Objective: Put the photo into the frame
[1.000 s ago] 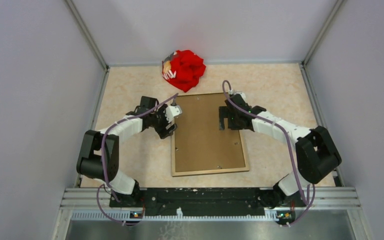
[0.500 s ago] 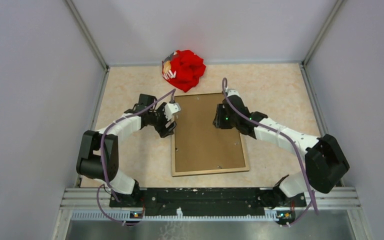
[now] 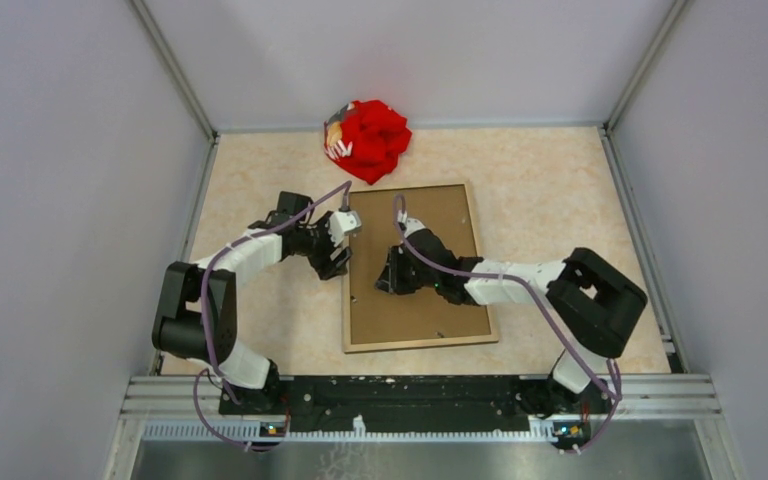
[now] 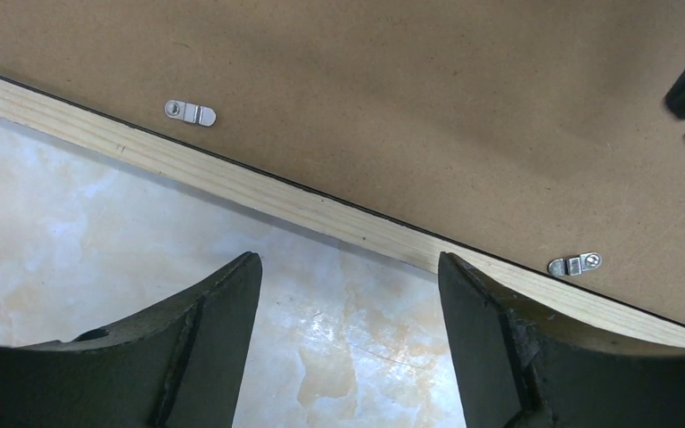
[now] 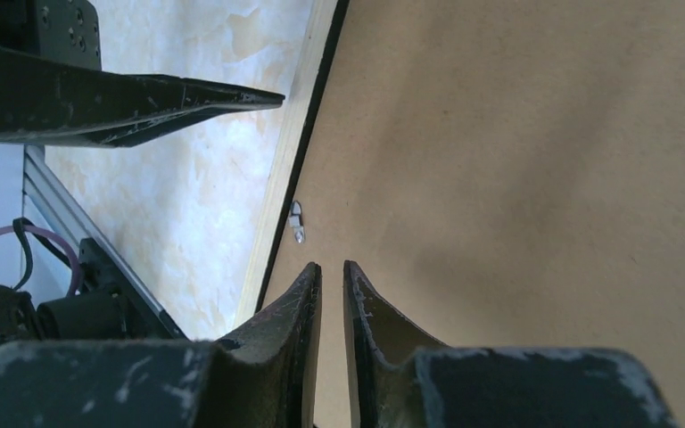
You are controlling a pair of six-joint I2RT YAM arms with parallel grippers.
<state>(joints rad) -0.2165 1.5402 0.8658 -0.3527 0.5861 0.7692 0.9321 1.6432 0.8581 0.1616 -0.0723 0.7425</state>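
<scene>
Left gripper [image 4: 348, 260], fingers wide apart and empty, hovers just off the frame's [image 3: 420, 343] left rail. It would do best to steady that rail without nudging it. The frame lies face down mid-worktop [image 3: 560, 190], with the photo [image 3: 400, 318] in it, board back up. Right gripper [image 5: 332, 266], fingers almost together on nothing, is over the board near a clip [image 5: 297, 221]. The likely job is to swivel the clips gently. The print side is hidden, and tip contact is unclear.

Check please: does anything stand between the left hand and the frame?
Nothing visible does. The open left hand hangs just beside the frame, with only table surface between them.
</scene>
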